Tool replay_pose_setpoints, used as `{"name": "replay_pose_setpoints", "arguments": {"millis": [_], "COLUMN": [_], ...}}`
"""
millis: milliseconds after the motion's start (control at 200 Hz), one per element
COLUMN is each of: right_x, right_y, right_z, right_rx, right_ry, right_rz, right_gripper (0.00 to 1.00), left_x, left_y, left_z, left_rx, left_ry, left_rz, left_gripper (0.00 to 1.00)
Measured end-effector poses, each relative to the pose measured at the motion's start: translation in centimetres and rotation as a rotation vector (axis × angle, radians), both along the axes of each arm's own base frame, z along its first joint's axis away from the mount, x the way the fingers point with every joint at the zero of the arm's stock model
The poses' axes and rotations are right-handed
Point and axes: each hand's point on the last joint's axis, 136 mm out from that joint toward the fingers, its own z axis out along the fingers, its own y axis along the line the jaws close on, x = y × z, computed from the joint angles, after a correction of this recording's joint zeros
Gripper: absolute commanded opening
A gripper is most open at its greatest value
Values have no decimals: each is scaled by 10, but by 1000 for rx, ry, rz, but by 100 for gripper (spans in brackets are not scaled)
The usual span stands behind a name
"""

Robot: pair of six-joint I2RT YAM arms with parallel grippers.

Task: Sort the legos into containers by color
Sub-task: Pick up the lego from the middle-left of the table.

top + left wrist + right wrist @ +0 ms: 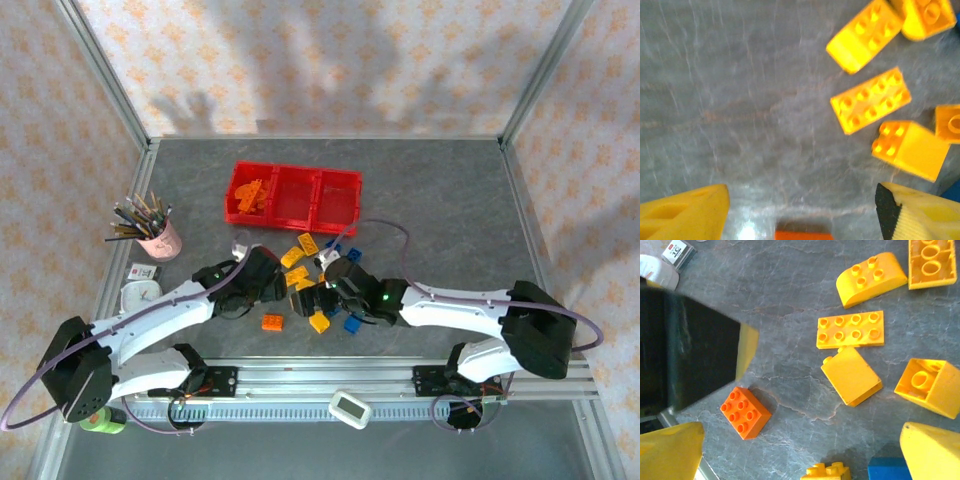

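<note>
Legos [293, 257] were mostly loose on the grey counter [450, 200], bunched up just on the near side of the red tray [340, 200], so the sorting was nowhere near done. The tray's left-hand bin had a little heap of orange pieces [252, 195] in it. Both arms were reaching into that loose bunch in front of the tray. The left tool [802, 200] had its fingers spread well apart with just bare counter between them, so it wasn't gripping anything. An orange sliver [803, 235] peeked in at the bottom edge of its wrist view, clear of both fingers. Further up that view a yellow plate [871, 101] with eight studs lay flat, with a few chunkier yellow bricks close around it. The right tool [802, 440] was spread as wide as it goes and also had hold of nothing. A blue brick [888, 469] sat just beside one of its fingers, and an orange brick [745, 412] with six studs sat studs-up on the counter, apart from the yellow ones. The pink cup [160, 238] of pencils stood well off to the tray's left and a bit nearer than the tray.
</note>
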Motion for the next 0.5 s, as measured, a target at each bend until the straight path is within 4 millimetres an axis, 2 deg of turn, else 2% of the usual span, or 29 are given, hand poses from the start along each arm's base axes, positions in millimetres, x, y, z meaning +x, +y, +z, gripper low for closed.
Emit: {"name": "replay_pose_setpoints", "arguments": {"millis": [200, 320, 496], "right_x": [-5, -5, -2], "right_y": [-13, -20, -21], "right_z": [-10, -10, -4], "right_rx": [18, 31, 53], "right_ry": [20, 18, 7], "right_rz": [-41, -71, -94], "right_gripper": [100, 100, 100], "left_x": [-31, -40, -51], "left_y": [-13, -21, -25], "left_z": [-20, -22, -35], "left_rx": [-14, -24, 3], "left_ry": [78, 92, 140], "left_rz": [-45, -66, -87], "left_gripper": [81, 82, 82]}}
